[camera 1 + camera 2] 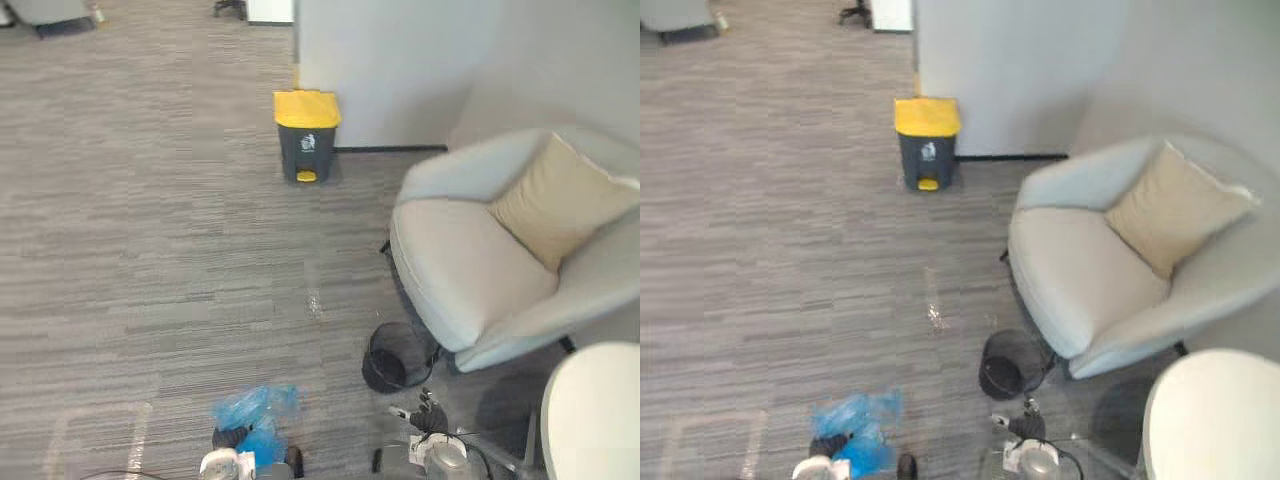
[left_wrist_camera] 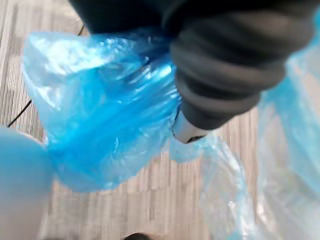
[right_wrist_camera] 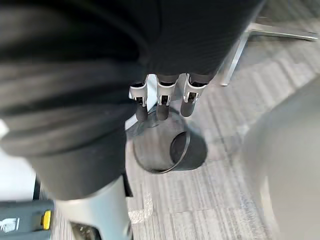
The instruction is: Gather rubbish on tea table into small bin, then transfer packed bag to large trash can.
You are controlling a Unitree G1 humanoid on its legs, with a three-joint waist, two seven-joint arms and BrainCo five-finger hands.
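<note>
I am standing on grey carpet (image 1: 150, 250) by a pale chair (image 1: 470, 270). The big trash can (image 1: 306, 140) is sitting far ahead, by the wall. The small bin (image 1: 397, 357) is standing just before my right hand (image 1: 432, 418), whose fingers are hanging straight and empty. The blue bag (image 1: 255, 410) is bunching round my left hand (image 1: 232, 438); I cannot tell how those fingers are bending.

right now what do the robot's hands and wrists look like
A dark ribbed cover wraps the wrist and back of the left hand and the right hand. The right hand's fingers are silver with dark rounded tips.
</note>
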